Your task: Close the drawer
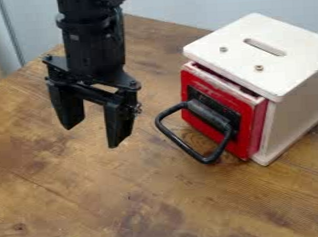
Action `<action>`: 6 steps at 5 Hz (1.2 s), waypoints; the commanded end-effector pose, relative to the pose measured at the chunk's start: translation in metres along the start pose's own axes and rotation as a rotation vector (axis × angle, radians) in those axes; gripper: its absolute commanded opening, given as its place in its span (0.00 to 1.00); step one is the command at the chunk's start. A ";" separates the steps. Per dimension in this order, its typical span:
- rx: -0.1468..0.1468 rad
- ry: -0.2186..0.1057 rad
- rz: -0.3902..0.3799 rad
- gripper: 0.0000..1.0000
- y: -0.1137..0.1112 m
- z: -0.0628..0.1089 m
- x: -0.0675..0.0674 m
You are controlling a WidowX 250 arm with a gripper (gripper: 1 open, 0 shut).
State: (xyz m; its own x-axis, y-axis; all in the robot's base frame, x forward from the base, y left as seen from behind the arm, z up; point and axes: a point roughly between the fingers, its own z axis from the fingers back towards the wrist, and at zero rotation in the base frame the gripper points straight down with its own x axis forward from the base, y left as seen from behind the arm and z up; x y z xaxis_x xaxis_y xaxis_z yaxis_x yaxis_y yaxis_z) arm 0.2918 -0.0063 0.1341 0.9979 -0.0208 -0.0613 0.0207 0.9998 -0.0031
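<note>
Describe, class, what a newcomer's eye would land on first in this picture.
The bright red drawer stands out at right, set in a cream-white wooden box, with its big black loop handle jutting toward the centre. Left of it, the black gripper hangs above the wooden table, jaws apart, holding nothing.

My gripper (92, 116) hangs from my black arm, pointing straight down, its two dark fingers (118, 123) spread apart with nothing between them.
</note>
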 end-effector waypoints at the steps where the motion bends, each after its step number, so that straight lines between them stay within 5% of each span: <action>1: 0.006 -0.161 0.004 1.00 0.001 0.000 0.001; 2: 0.012 -0.253 0.021 1.00 0.008 -0.002 0.004; 3: 0.012 -0.218 0.051 1.00 0.014 0.002 0.011; 6: 0.008 -0.217 0.072 1.00 0.019 0.009 0.018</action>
State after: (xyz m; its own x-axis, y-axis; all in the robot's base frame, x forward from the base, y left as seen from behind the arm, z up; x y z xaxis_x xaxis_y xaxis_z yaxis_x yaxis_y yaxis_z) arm 0.3050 0.0042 0.1237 0.9952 0.0279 0.0935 -0.0281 0.9996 0.0013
